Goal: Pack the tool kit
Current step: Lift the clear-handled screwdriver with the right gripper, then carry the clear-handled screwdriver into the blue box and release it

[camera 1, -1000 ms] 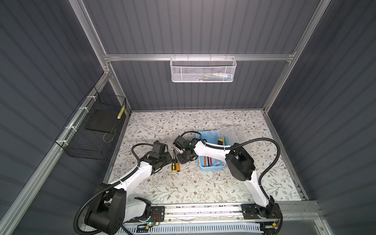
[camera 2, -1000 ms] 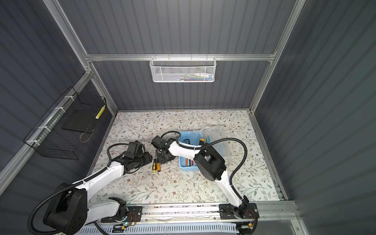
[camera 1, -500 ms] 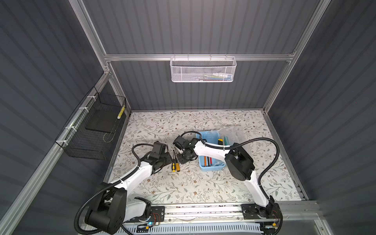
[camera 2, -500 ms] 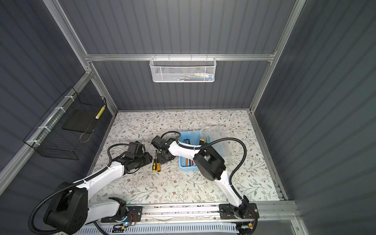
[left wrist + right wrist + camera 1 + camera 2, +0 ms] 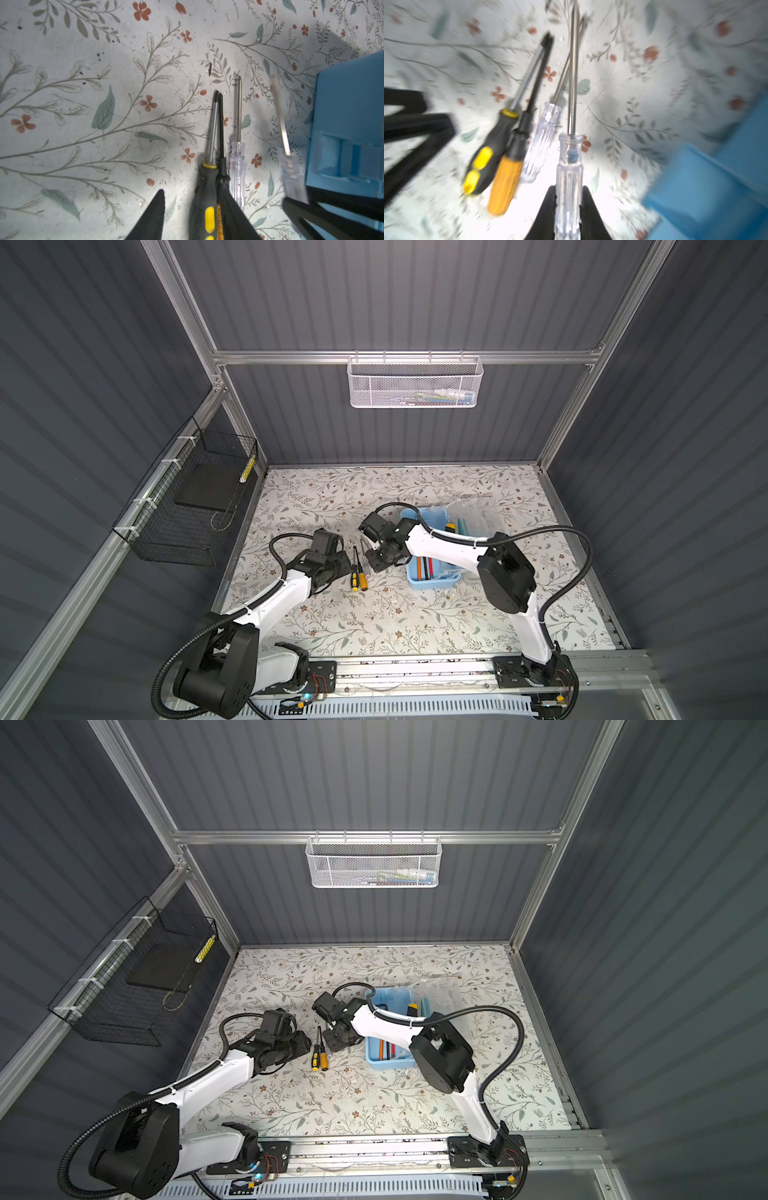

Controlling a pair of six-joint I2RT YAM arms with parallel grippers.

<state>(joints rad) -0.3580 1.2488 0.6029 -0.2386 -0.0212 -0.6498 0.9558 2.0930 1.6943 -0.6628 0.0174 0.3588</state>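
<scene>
3 screwdrivers (image 5: 358,572) lie side by side on table (image 5: 374,626), L gripper (image 5: 340,568) just left, box (image 5: 434,583) to right. R gripper (image 5: 569,191), w/ 4th screwdriver (image 5: 569,166) in its jaws, is btwn them & box.

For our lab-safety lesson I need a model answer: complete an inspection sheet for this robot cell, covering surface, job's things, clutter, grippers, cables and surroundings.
Surface: floral table, no spills seen.
Job's things: light-blue box open, coloured tools inside; clear plastic part to the right of it; yellow-black screwdriver, orange-handled screwdriver and clear-handled screwdriver lie beside it.
Clutter: dark flecks on the table.
Grippers: right gripper shut on a second clear screwdriver; left gripper open at the lying handles.
Cables: black hoses loop off both arms.
Surroundings: white mesh basket on back rail; black wire basket on left wall.
</scene>
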